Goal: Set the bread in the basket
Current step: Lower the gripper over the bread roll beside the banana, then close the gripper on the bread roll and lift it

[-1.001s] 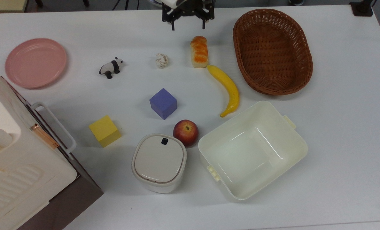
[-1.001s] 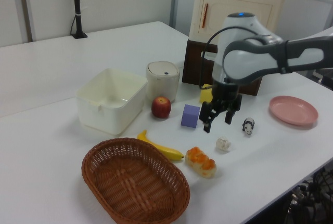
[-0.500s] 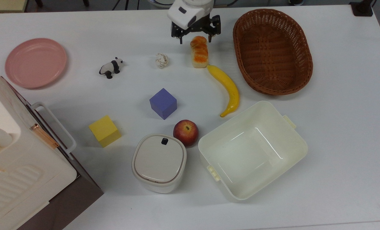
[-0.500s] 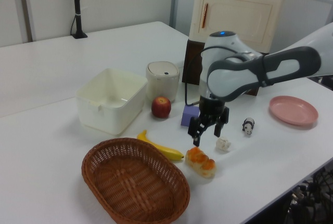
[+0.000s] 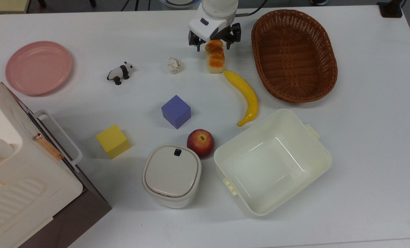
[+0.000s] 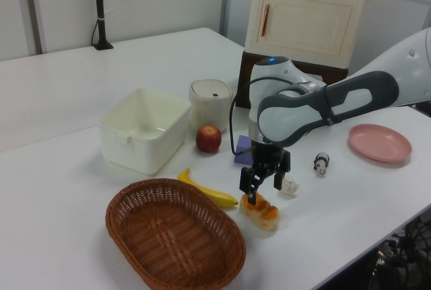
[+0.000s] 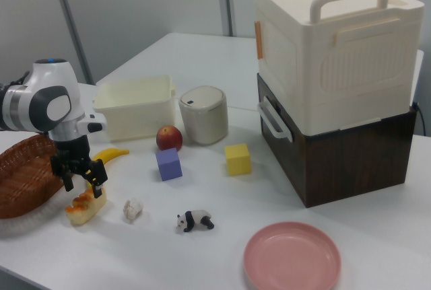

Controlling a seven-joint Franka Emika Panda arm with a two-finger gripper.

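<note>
Orange-brown bread [image 5: 215,59] lay on the table beside the basket [image 5: 293,55] in the top view, my gripper [image 5: 214,44] spread wide astride its far end. From the left view, I judged lowering squarely before closing wisest.

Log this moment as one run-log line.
phase: reaching for bread | hand: open, astride end of bread | bread: on table | basket: empty | banana: beside bread

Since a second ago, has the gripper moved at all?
Yes. In the top view the gripper has come down from the table's far edge to straddle the end of the bread, which lies where it was beside the banana.
</note>
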